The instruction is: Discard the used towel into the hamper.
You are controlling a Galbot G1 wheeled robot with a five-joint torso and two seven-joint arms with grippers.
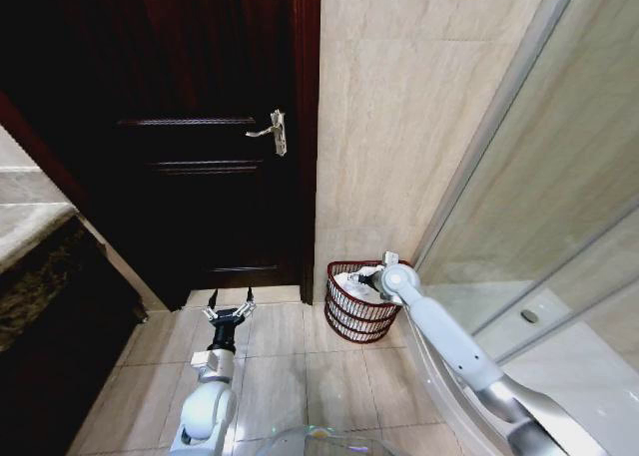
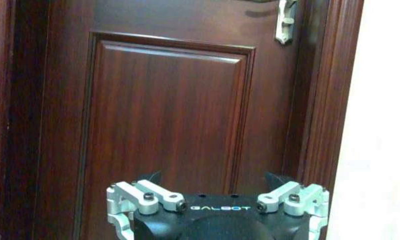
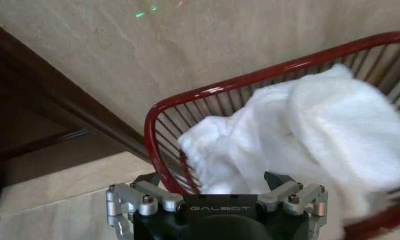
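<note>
Now the right arm reaches forward and down, its right pincer (image 3: 217, 182) spread apart at the near rim of the hamper (image 1: 357, 316). Inside the hamper the white towel (image 3: 307, 135) lies heaped just beyond the fingertips, apart from them. Near the door (image 1: 200, 127), the left pincer (image 1: 230, 311) hangs low over the floor (image 1: 290, 376), fingers apart, holding nothing.

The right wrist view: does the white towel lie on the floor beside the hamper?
No, the white towel lies inside the red wire hamper, within its rim, just past the open right gripper.
</note>
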